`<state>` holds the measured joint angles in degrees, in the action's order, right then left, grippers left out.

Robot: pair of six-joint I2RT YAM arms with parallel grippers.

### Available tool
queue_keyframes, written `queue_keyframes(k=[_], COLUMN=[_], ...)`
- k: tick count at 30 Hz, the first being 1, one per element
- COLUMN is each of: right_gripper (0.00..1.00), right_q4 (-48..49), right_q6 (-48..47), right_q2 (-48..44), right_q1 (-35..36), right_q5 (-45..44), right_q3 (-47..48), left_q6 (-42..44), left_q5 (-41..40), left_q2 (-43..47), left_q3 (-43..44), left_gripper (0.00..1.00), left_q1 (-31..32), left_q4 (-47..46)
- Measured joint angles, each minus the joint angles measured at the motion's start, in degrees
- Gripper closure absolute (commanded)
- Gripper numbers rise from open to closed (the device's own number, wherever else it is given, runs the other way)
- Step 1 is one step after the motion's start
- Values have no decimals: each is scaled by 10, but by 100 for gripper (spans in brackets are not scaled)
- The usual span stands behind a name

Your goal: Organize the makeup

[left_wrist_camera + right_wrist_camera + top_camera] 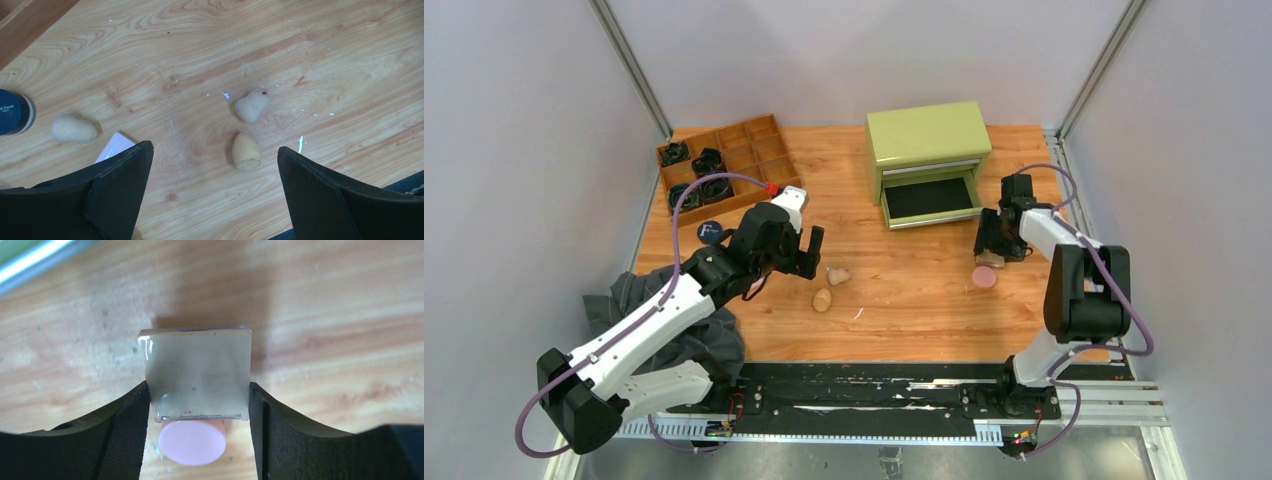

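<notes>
At the left edge of the left wrist view, the dark round compact [12,111] is cut off and its label is only partly readable. Low in that view, a pale flat card [116,145] is half hidden behind a finger [120,185] of the left gripper [214,148].

In the right wrist view, the tan square pad [197,372] covers the upper part of the pink round puff [192,442]. The green-and-metal strip [35,260] at upper left is blurred and cut by the frame.

From above, the right gripper [992,250] hides most of the pad, and the left arm [654,320] covers part of the dark grey cloth [619,300]. The black contents of the wooden tray [764,148] are too small to tell.
</notes>
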<state>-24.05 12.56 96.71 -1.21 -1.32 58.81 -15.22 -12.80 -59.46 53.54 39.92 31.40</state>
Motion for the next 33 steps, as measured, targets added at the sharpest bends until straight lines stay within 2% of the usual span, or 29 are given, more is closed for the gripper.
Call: queue_keyframes(k=[9, 13, 17, 24, 33], right_gripper=[57, 56, 56, 56, 53], right_q4=[-30, -37, -46, -30, -29], right_q6=[17, 18, 18, 18, 19], right_q2=[-175, -203, -165, -28, 98], right_q1=[5, 32, 81, 143, 207], right_q5=[26, 33, 33, 29, 19], right_q3=[-26, -1, 70, 198, 261], left_q6=[-1, -7, -13, -21, -27], left_q5=[-10, -10, -10, -21, -48], left_q2=[-7, -17, -26, -19, 38], left_q3=[0, 0, 0, 0, -4], left_gripper=[1, 1, 1, 1, 1], left_q1=[0, -1, -1, -1, -1], left_q4=[2, -1, -1, 0, 16])
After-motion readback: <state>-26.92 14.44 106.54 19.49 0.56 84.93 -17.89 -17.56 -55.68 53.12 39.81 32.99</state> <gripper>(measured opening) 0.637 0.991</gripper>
